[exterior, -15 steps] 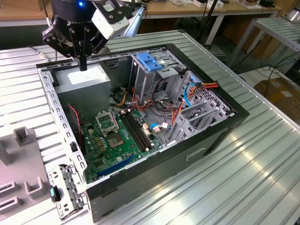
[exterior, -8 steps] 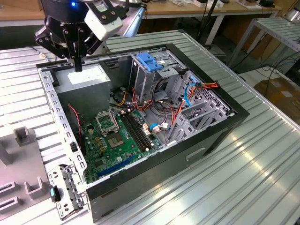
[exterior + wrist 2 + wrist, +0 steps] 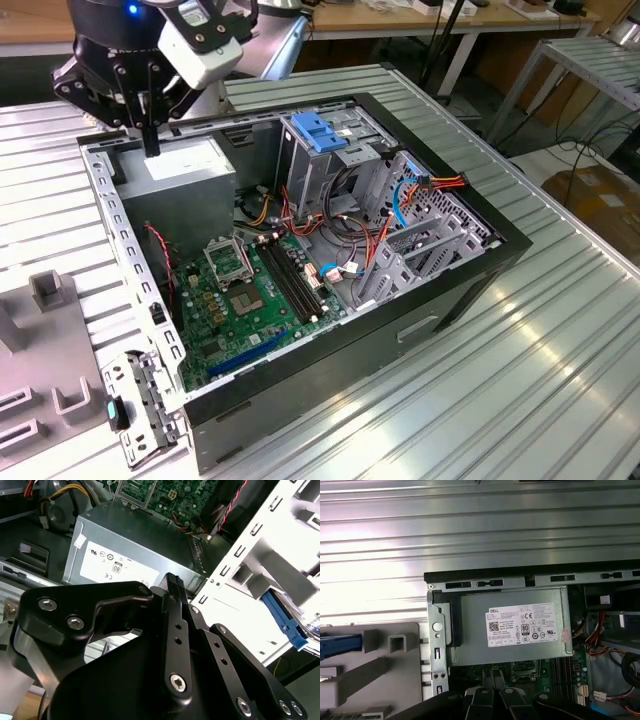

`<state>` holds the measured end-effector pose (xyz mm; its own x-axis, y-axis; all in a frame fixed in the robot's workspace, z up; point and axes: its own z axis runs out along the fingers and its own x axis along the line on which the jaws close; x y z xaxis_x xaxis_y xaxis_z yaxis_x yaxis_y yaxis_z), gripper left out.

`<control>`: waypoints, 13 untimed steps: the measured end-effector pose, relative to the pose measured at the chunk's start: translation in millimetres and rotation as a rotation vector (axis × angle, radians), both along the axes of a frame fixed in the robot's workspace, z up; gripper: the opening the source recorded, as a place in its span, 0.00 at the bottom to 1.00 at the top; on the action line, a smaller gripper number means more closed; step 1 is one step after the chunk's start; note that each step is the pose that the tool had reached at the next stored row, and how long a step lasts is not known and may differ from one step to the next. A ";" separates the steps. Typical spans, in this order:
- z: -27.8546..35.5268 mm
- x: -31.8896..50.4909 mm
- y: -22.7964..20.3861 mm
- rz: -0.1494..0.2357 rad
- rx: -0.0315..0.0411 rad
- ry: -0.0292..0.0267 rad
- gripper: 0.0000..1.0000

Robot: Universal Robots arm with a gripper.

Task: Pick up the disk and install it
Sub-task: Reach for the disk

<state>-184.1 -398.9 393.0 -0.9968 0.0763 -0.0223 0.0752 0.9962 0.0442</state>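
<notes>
Over the grey power box (image 3: 185, 165) at a corner of the open computer case (image 3: 330, 365), found the gripper (image 3: 150, 148) hanging with its fingers (image 3: 176, 625) pressed together and nothing between them. Spotted a blue-railed edge, likely the disk (image 3: 340, 646), lying on the grey holder (image 3: 405, 690) outside the case, well apart from the gripper. Judged the job barely begun: reckoned the disk not yet lifted, with both the pickup and the fitting into the drive cage (image 3: 340, 170) left to do.
</notes>
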 end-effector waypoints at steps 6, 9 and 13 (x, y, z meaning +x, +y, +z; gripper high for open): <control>-0.5 -11.7 0.0 0.000 0.0000 0.0082 0.11; -0.7 -17.4 0.0 0.000 0.0001 0.0106 0.11; -0.8 -24.0 0.0 0.000 0.0000 0.0141 0.11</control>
<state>-208.1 -398.9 392.1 -0.9971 0.0762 -0.0082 0.0758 0.9962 0.0431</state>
